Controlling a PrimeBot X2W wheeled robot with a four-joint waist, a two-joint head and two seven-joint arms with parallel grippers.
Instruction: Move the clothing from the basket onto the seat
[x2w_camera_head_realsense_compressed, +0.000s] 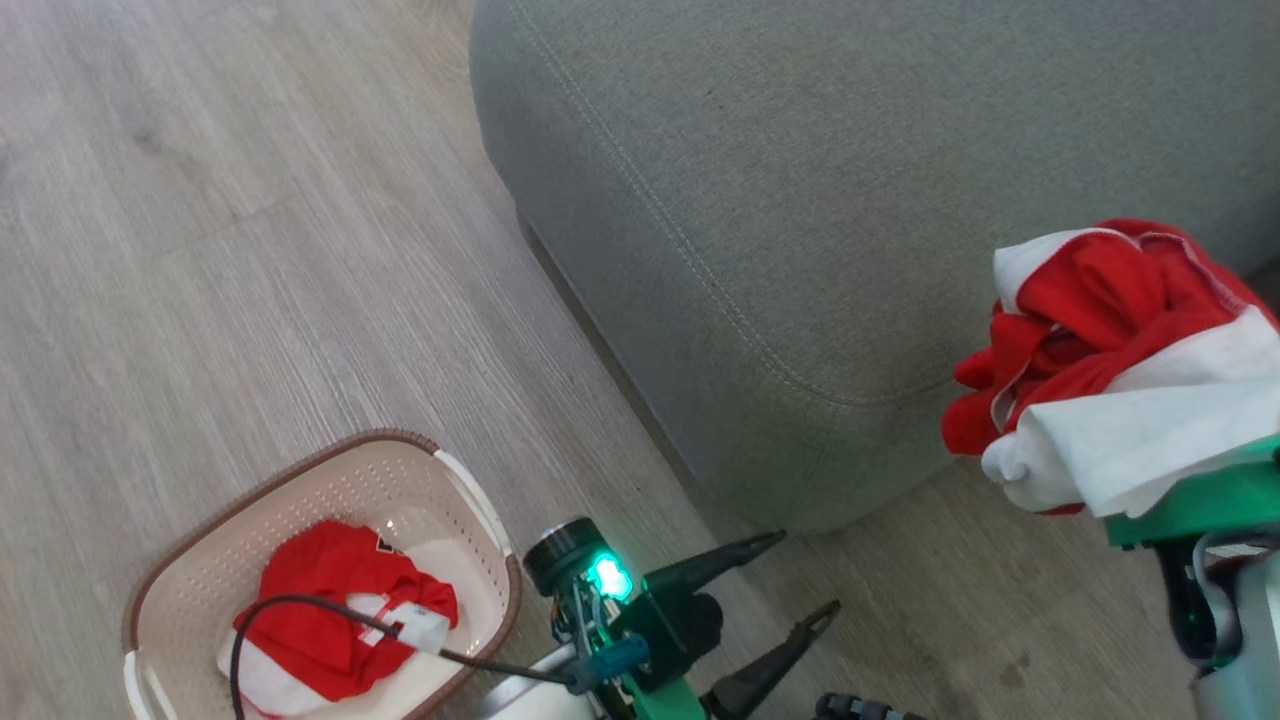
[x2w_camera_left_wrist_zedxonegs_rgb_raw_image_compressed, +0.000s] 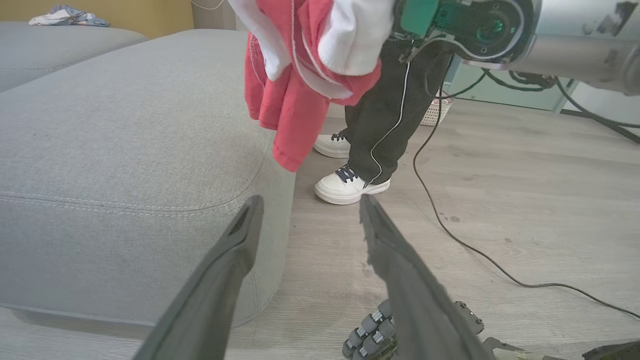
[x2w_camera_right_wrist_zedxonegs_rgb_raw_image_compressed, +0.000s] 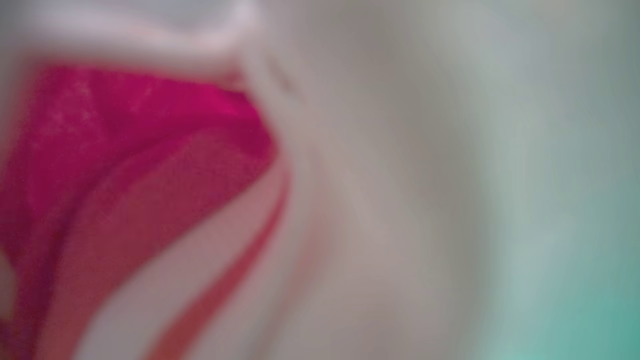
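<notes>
Over the seat's near corner: held garment (x2w_camera_head_realsense_compressed: 1110, 370), red with white panels, bunched and hanging free, not resting on the seat (x2w_camera_head_realsense_compressed: 800, 200). Cannot tell whether it hangs above the cushion top or just off its edge.
Right claw: fingers buried in cloth below the green wrist (x2w_camera_head_realsense_compressed: 1200, 500). Closed down tight, and the bundle hangs from it, so judged a firm pinch on the held garment.
Left claw (x2w_camera_head_realsense_compressed: 808, 572): fingers spread wide, nothing between them, low over the floor (x2w_camera_head_realsense_compressed: 250, 250) between basket and seat.
Basket (x2w_camera_head_realsense_compressed: 330, 445): on the floor, well apart from the held garment. Second garment (x2w_camera_head_realsense_compressed: 330, 610) lies crumpled on its bottom.
Handling: clothing looks light, limp and unbreakable. It will sag, drape and trail a loose hem. Best hold is a raised fold at the top of the heap, pinched deep through several layers.
Cable (x2w_camera_head_realsense_compressed: 300, 602): the left arm's own black lead loops in the air above the basket, a likely snag on the next pick.
Edges: seat corner is rounded. Cloth let go at the rim could slide to the floor, so release farther in.
Open room: broad bare cushion top beyond the stitching. Person's shoes (x2w_camera_left_wrist_zedxonegs_rgb_raw_image_compressed: 350, 185) stand near the seat corner, behind the hanging cloth.
</notes>
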